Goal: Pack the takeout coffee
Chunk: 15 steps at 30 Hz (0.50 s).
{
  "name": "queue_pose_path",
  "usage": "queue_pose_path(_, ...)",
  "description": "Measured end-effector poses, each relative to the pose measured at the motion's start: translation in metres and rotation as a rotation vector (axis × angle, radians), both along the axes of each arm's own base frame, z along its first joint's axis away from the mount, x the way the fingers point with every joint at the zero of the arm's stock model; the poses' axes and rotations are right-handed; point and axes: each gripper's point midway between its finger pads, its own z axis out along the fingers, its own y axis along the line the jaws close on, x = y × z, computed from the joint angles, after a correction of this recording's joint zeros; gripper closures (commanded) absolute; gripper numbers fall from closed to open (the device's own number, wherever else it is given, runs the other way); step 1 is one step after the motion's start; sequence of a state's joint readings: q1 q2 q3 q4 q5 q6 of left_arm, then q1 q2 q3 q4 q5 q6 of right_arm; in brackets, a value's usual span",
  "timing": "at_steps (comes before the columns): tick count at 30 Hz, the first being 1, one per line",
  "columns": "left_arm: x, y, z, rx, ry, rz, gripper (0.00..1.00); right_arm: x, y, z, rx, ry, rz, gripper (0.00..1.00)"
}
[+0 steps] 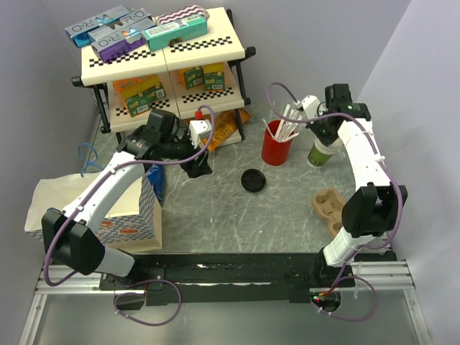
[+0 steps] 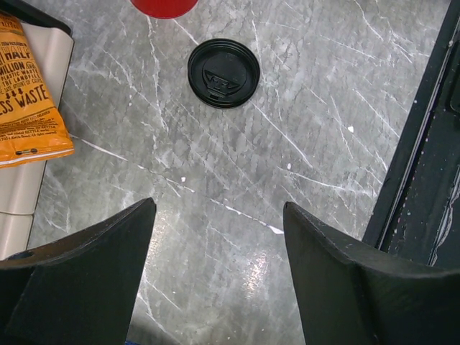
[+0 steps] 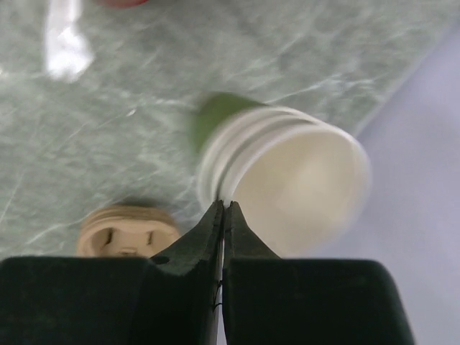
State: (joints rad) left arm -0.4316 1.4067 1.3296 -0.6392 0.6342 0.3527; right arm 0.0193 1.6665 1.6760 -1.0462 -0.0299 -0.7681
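Right hand (image 3: 224,210) pinched shut on the green cup (image 3: 287,180) rim, red cup (image 1: 277,147) beside it, brown tray (image 3: 128,231) near, left hand (image 2: 219,208) open, empty, black lid (image 2: 223,72) ahead on the surface (image 2: 323,122)

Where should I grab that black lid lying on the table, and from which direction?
Take the black lid by its outer rim, across opposite edges, coming straight down. It lies flat and low on the table, leaving no wall to pinch from the side. The open left tool looks best placed; the red cup stands just beyond, so probably span the lid crosswise.
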Motion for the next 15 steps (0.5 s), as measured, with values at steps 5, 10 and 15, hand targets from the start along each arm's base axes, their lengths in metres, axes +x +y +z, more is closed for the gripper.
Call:
queue_pose_path(5,0.002,-0.001,-0.003,0.001,0.006,-0.001,0.22,0.002,0.004,0.015,0.044,-0.01,-0.002,1.0)
queue_pose_path(10,0.002,-0.001,-0.005,0.003,0.011,-0.001,0.22,0.001,-0.005,0.006,0.05,0.023,-0.027,1.0)
queue_pose_path(15,0.002,-0.002,-0.004,-0.001,0.012,-0.004,0.22,-0.002,-0.014,0.0,0.053,0.055,-0.064,1.0)
